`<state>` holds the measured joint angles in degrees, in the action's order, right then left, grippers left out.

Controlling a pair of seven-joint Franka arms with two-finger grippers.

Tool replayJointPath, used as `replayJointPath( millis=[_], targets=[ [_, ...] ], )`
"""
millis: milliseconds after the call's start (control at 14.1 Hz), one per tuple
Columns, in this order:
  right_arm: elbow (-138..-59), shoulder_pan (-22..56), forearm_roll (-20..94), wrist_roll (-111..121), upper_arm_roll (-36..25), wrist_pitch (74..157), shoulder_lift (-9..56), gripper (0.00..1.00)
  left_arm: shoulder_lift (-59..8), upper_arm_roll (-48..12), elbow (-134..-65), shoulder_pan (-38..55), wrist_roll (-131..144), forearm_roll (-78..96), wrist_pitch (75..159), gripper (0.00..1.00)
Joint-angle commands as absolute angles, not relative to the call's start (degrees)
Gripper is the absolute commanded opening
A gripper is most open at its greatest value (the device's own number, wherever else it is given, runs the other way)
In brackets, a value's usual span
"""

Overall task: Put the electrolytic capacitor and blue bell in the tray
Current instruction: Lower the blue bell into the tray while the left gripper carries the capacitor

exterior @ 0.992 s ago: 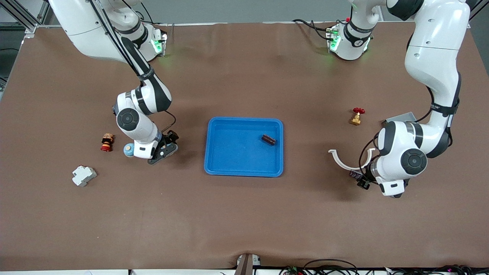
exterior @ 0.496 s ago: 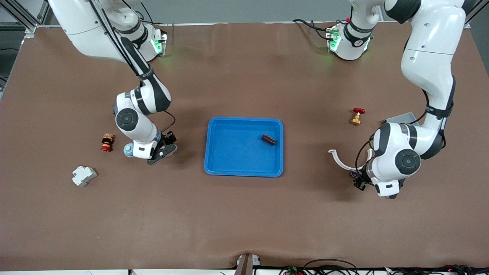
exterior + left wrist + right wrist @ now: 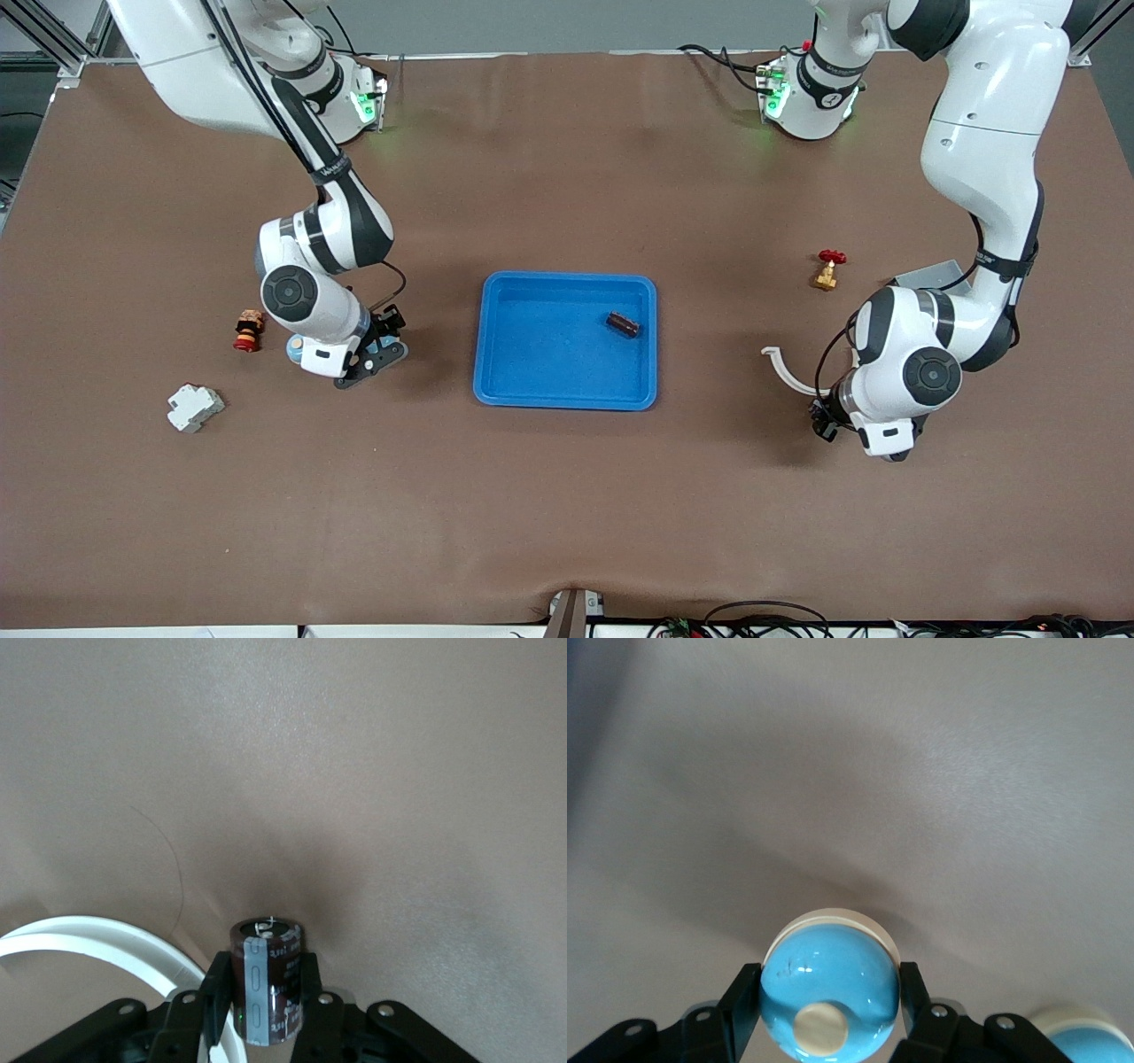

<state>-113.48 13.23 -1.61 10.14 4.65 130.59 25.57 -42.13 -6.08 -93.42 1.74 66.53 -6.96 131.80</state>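
Observation:
The blue tray point(image 3: 549, 363) lies mid-table with a dark brown cylinder point(image 3: 623, 323) in it. My right gripper point(image 3: 370, 356) is shut on a light blue bell point(image 3: 828, 966) with a cream rim and knob, low over the table beside the tray, toward the right arm's end. In the right wrist view the gripper point(image 3: 830, 988) clamps the bell on both sides. My left gripper point(image 3: 820, 425) is shut on a dark brown electrolytic capacitor with a grey stripe point(image 3: 266, 974), low over the table toward the left arm's end. The left wrist view shows this gripper point(image 3: 263, 979) with the capacitor between its fingers.
A second light blue round thing point(image 3: 295, 348) peeks out beside the right wrist, also in the right wrist view point(image 3: 1085, 1036). A white curved ring piece point(image 3: 784, 368) lies by the left gripper. A red-handled brass valve point(image 3: 827, 270), a red wooden toy point(image 3: 249, 330) and a white breaker point(image 3: 195, 408) lie around.
The left gripper has shifted a little toward the tray and now covers the capacitor that showed beside it. The right arm has risen slightly.

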Motion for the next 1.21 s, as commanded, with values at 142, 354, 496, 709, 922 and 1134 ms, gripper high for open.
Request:
replayJointPath(
  millis=[142,354,496,709,922,1134],
  targets=[
    [-112.0,22.4,-2.0,-12.2,5.1,128.4,23.4,0.21,-41.7,-6.1,-93.4,1.8,66.6,-6.2,132.4,0.0],
    [-109.4,26.8,-1.9,-24.3,5.1,128.7,23.9,0.21,-41.2,-6.2,-93.0,1.9,66.4,-6.4,132.3,0.0],
    [-107.9,29.1,-1.8,-31.3,5.2,128.8,24.2,0.21,-40.5,-6.2,-92.7,3.2,66.8,-6.2,132.2,0.0],
    [-107.3,31.4,-1.8,-39.2,5.2,133.4,26.1,0.21,-39.5,-6.2,-91.7,4.8,69.8,-6.1,131.8,0.0],
    [-107.2,32.1,-1.8,-44.1,5.2,138.6,28.6,0.21,-39.0,-6.3,-90.9,7.9,75.0,-6.1,131.7,0.0],
    [-106.6,33.6,-1.8,-46.5,5.2,141.2,30.9,0.21,-38.4,-6.8,-89.5,11.3,81.9,-6.0,131.7,0.0]
  ],
)
